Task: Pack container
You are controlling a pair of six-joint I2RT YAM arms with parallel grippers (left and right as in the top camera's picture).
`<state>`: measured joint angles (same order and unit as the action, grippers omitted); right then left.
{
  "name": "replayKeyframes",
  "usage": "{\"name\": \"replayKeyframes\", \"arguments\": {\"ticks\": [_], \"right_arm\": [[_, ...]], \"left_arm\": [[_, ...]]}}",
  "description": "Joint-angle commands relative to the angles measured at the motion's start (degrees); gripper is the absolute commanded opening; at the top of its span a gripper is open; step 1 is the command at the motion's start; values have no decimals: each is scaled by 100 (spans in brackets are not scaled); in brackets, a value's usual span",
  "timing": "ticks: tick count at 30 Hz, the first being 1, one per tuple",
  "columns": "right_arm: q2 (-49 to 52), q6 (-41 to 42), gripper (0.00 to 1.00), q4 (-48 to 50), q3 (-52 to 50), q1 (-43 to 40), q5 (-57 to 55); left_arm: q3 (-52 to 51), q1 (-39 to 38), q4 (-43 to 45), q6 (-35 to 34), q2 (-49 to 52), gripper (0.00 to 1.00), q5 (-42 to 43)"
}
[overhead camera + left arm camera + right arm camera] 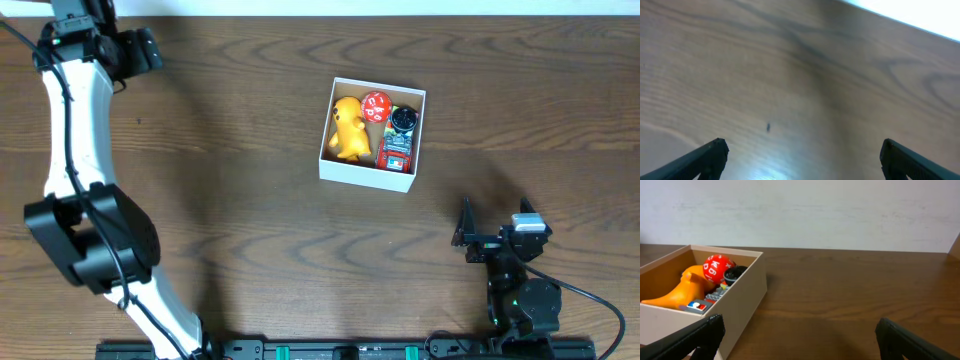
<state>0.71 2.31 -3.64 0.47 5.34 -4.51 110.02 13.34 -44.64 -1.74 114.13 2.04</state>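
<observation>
The container [365, 176], a small square white-walled box with a brown inside, sits right of the table's middle. It holds a yellow duck toy [348, 128], a red numbered ball [376, 106], a black round piece [403, 119] and a red and grey toy [395, 152]. My left gripper [152, 49] is open and empty at the far left back corner, far from the box; its wrist view shows only bare wood between the fingers [802, 157]. My right gripper [466, 232] is open and empty, near the front right. Its wrist view [800, 337] shows the container [742, 302] to its left.
The dark wooden table [250, 220] carries no loose objects outside the box. The white left arm [75, 130] stretches along the left side. A pale wall [840, 210] stands behind the table's far edge.
</observation>
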Motion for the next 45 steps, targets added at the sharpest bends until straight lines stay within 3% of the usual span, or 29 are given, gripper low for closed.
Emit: {"name": "replayKeyframes", "arguments": {"ticks": [1,9,15,20,24,33,38,45], "right_arm": [[-28,-87,99,-17,-15,-68,-13],[-28,-87,99,-17,-15,-68,-13],[-28,-87,99,-17,-15,-68,-13],[-28,-87,99,-17,-15,-68,-13],[-28,-87,99,-17,-15,-68,-13],[-28,-87,99,-17,-15,-68,-13],[-28,-87,99,-17,-15,-68,-13],[-28,-87,99,-17,-15,-68,-13]], "left_arm": [[57,-289,-323,-68,-1150,98,-170],[-125,-1078,-1346,-46,-3274,98,-173],[-1377,-1331,-1075,-46,-4874,98,-173],[-3285,-1327,74,-26,-6339,98,-192],[-5130,-1327,1569,-26,-7545,98,-192],[-8509,-1327,4435,-28,-9182,98,-188],[-9626,-1327,5447,-28,-9691,98,-188],[-10391,-1327,5801,-31,-10354,98,-186]]}}
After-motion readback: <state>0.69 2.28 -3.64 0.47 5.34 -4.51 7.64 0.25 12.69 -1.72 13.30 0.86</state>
